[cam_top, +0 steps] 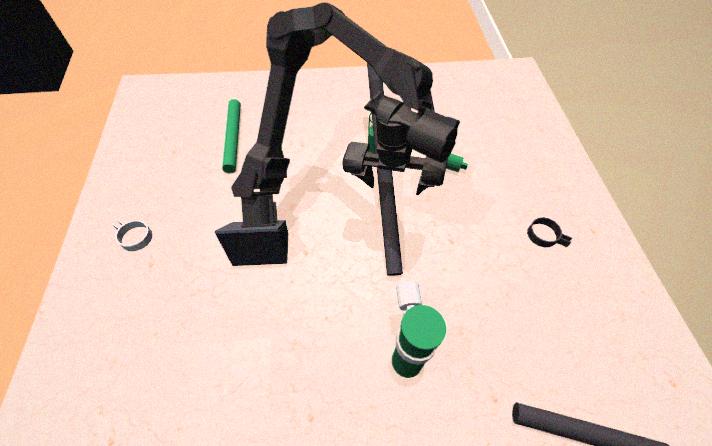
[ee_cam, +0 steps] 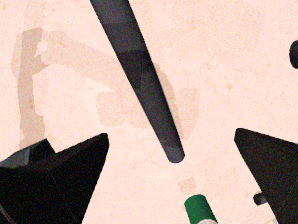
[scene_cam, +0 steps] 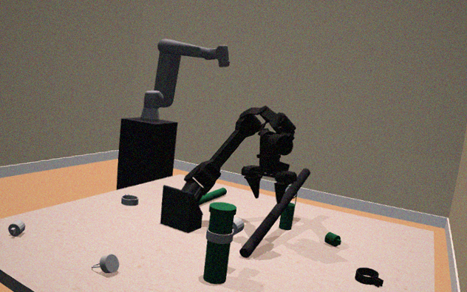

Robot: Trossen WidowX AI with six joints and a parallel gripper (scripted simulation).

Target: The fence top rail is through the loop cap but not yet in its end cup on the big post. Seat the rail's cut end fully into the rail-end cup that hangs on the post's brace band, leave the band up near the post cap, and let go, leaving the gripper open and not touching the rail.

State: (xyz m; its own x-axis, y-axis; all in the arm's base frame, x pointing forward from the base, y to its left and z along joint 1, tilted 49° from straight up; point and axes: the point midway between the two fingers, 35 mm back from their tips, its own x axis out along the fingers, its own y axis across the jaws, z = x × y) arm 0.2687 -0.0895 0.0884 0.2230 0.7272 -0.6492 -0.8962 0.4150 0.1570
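The dark rail (cam_top: 389,220) (scene_cam: 264,227) (ee_cam: 160,120) slopes down from the small green post (scene_cam: 286,217), where the thin loop (scene_cam: 295,197) is partly hidden. Its cut end is low, outside and short of the white rail-end cup (cam_top: 409,295) (scene_cam: 238,225). The cup hangs on the brace band (cam_top: 413,358) (scene_cam: 220,236), around the upper part of the big green post (cam_top: 423,326) (scene_cam: 215,262), a little below its cap. My gripper (cam_top: 395,190) (scene_cam: 268,199) (ee_cam: 173,137) is wide open and empty above the rail. The rail passes between the fingers in the wrist view, with visible gaps at both sides.
A green bar (cam_top: 231,135) lies behind the arm base. A grey band (cam_top: 133,235) lies left, a black band (cam_top: 544,232) right. A green cap (cam_top: 455,161) lies beyond the gripper. Another dark bar (cam_top: 583,425) lies front right. Grey fittings (scene_cam: 16,228) (scene_cam: 110,263) lie left of the post.
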